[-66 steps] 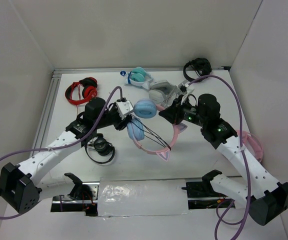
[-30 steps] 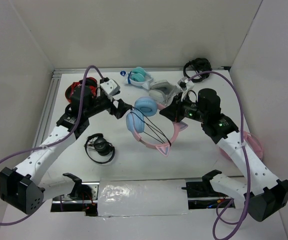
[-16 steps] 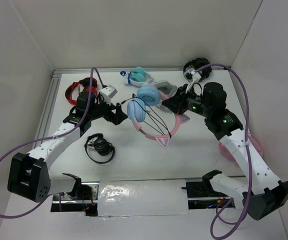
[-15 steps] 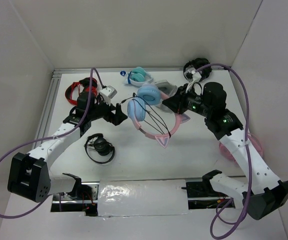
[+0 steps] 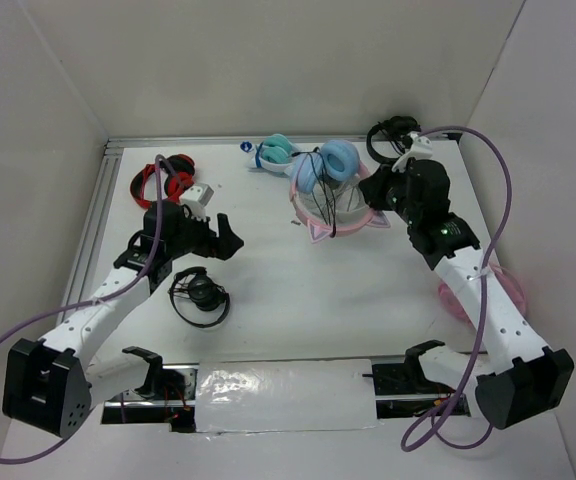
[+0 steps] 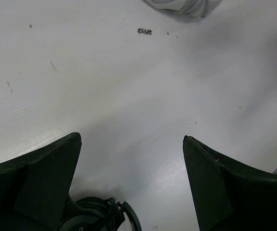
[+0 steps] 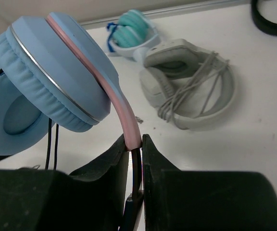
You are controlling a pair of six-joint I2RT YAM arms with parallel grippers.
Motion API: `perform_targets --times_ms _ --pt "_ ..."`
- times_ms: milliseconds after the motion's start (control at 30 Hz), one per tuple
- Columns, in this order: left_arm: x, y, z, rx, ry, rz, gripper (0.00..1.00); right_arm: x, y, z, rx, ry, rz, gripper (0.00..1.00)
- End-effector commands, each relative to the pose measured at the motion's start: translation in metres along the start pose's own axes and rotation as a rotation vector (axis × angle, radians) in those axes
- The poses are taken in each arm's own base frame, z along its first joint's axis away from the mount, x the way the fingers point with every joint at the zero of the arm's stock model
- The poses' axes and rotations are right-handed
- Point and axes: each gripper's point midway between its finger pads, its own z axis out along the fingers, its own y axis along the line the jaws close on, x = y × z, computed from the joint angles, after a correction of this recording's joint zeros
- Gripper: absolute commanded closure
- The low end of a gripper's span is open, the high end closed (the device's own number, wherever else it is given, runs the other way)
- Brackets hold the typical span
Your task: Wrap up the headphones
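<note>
Right wrist cam: right gripper (image 7: 132, 144) pinched on pink headband (image 7: 124, 115) of the headphones (image 7: 56, 82), grip unclear from top; left wrist cam: left gripper (image 6: 131, 139) spread wide, empty, above table (image 6: 129, 72).

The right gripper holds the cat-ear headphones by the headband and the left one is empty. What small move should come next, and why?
Probably lower the right gripper a little to set the headphones on the table. It is shut on the pink headband, the black cable seems to cross the band, and the left gripper is open and empty.
</note>
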Motion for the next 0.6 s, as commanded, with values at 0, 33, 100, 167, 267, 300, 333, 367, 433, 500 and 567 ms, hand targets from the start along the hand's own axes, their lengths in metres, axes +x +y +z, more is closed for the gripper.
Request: perform_targets --times_ms 0,33,100,167,267,300,333,367,433,500,567 --pt "0.002 0.004 -0.008 -0.046 -0.02 -0.087 0.01 -0.033 -0.02 0.01 0.099 -0.171 0.072 1.0" --pt "0.002 0.004 -0.009 -0.047 -0.021 -0.103 0.01 -0.032 -0.026 0.012 0.117 -0.176 0.074 1.0" --pt "0.003 0.003 -0.012 -0.051 -0.029 -0.128 0.01 -0.025 -0.03 0.023 0.11 -0.181 0.047 1.0" --pt "0.008 0.002 -0.016 -0.055 -0.023 -0.142 0.01 -0.02 -0.024 0.033 0.057 -0.182 0.019 1.0" --pt "0.011 0.003 -0.02 -0.071 -0.015 -0.168 0.01 -0.008 -0.019 0.051 0.003 -0.153 0.014 1.0" --pt "0.013 0.006 -0.021 -0.088 -0.013 -0.177 0.01 0.0 -0.017 0.059 -0.018 -0.127 0.018 1.0" --pt "0.016 0.006 -0.024 -0.096 -0.009 -0.182 0.01 0.0 -0.013 0.063 -0.044 -0.13 0.008 1.0" --pt "0.017 0.008 -0.025 -0.11 -0.01 -0.193 0.01 0.003 -0.008 0.067 -0.067 -0.121 0.004 1.0" --pt "0.02 0.007 -0.031 -0.128 -0.002 -0.232 0.01 0.013 0.004 0.078 -0.113 -0.107 -0.029 1.0" --pt "0.018 0.006 -0.035 -0.139 -0.005 -0.252 0.01 0.025 0.01 0.091 -0.115 -0.089 -0.058 1.0" --pt "0.019 0.007 -0.042 -0.167 0.003 -0.283 0.01 0.029 0.027 0.101 -0.127 -0.088 -0.07 1.0"
